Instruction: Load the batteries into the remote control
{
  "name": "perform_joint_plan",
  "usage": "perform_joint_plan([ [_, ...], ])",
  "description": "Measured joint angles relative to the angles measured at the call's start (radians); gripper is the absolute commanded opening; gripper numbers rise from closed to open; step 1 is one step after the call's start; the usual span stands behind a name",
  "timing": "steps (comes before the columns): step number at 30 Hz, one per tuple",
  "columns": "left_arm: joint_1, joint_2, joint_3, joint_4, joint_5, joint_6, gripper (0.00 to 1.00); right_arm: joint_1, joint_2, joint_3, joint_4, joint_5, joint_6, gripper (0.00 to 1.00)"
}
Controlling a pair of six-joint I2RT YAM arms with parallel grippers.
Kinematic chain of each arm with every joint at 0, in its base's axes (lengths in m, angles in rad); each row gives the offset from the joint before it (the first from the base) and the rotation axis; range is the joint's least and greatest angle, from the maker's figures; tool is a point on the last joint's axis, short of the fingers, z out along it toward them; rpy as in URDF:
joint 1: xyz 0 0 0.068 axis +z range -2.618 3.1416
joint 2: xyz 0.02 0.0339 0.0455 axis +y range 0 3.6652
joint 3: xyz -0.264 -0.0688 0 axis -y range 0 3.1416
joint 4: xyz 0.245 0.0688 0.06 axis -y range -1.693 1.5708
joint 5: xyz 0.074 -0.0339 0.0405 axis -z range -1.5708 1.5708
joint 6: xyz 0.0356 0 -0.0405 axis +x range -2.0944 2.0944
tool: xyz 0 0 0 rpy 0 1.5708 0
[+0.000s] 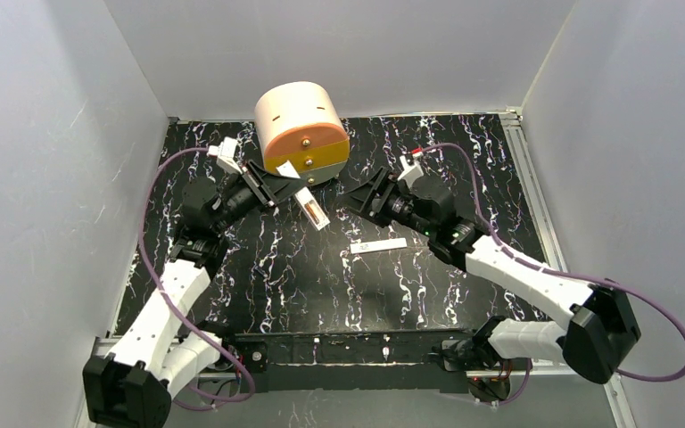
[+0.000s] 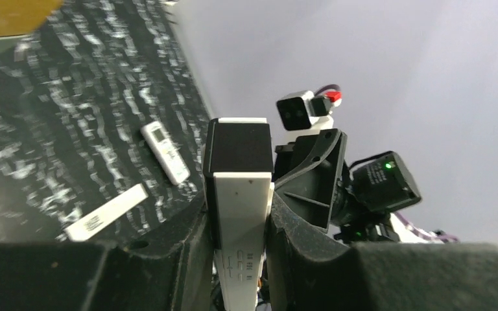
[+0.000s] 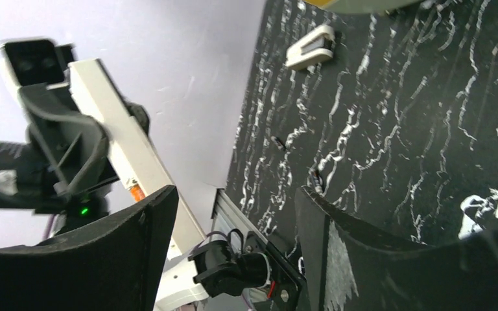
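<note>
My left gripper (image 1: 292, 193) is shut on the remote control, a square-ended white slab (image 1: 314, 212) held above the table; a coppery-brown strip (image 1: 310, 208), perhaps a battery, sits in its upper face. The left wrist view shows the slab (image 2: 243, 194) clamped between my fingers, its far end black. A small white handset with a screen lies face up on the table; the top view hides it. My right gripper (image 1: 350, 203) is open and empty, facing the slab (image 3: 126, 152). Two tiny dark bits (image 3: 279, 142) lie on the table, too small to identify.
A long narrow white bar (image 1: 379, 246) lies mid-table below my right gripper and shows in the left wrist view (image 2: 107, 212). A cream and orange drum (image 1: 301, 129) stands at the back. A small white-grey wedge piece (image 3: 310, 46) lies near it. Walls enclose three sides.
</note>
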Motion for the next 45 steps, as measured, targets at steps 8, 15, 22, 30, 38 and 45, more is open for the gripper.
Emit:
perform_joint_plan([
  [8,0.003,-0.208,0.062,-0.509,-0.381,0.208,0.00,0.058,0.225,0.113,-0.114,0.053,-0.037,0.66],
  [15,0.007,-0.390,0.133,-0.769,-0.749,0.339,0.00,0.290,0.536,0.335,-0.203,0.189,-0.215,0.68],
  [22,0.008,-0.474,0.167,-0.877,-0.991,0.423,0.00,0.491,0.794,0.583,-0.294,0.350,-0.443,0.67],
  [30,0.008,-0.498,0.204,-0.929,-1.160,0.507,0.00,0.524,0.953,0.703,-0.344,0.433,-0.581,0.60],
  [38,0.008,-0.498,0.233,-0.936,-1.231,0.581,0.00,0.524,1.067,0.810,-0.370,0.441,-0.679,0.59],
  [45,0.008,-0.492,0.233,-0.933,-1.237,0.612,0.00,0.533,1.117,0.922,-0.437,0.449,-0.722,0.48],
])
